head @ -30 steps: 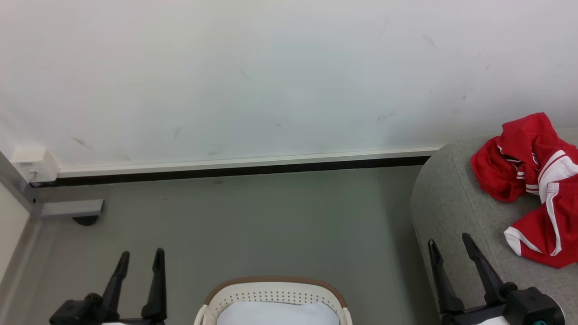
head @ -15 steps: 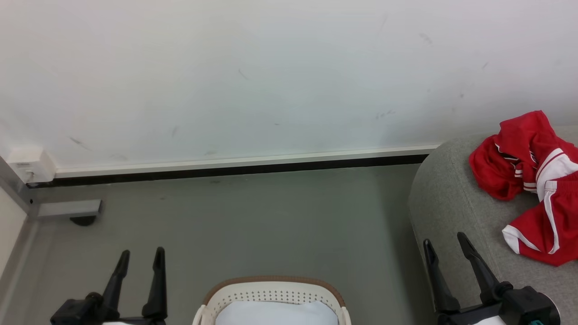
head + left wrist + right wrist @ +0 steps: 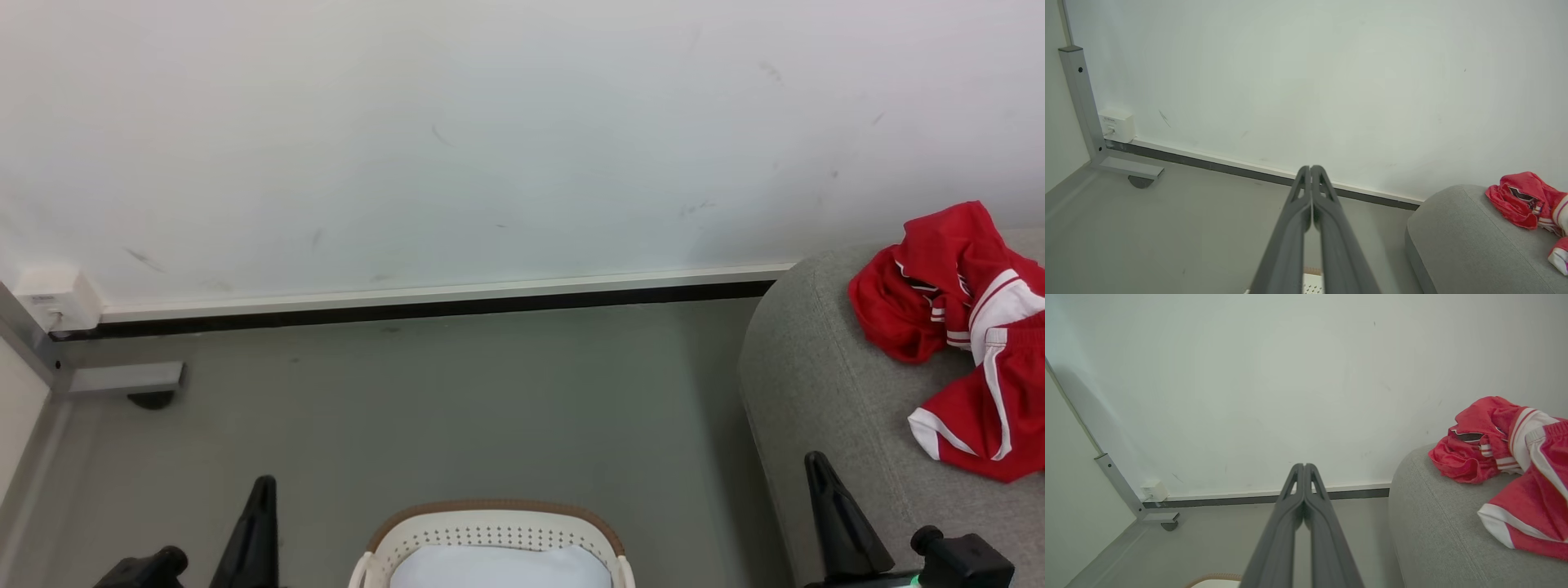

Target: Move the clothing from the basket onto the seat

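The red clothing [image 3: 963, 327] lay heaped on the grey seat [image 3: 816, 367], to the right of both arms and nearer the right gripper [image 3: 816, 465], which, like the left gripper [image 3: 263, 486] beyond the basket [image 3: 490, 508], was pinched shut on nothing.

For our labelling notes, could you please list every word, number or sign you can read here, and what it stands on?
No text here can be read.
Clothing: black-and-white print, too blurred to read.
White wall box: small label, too small to read.
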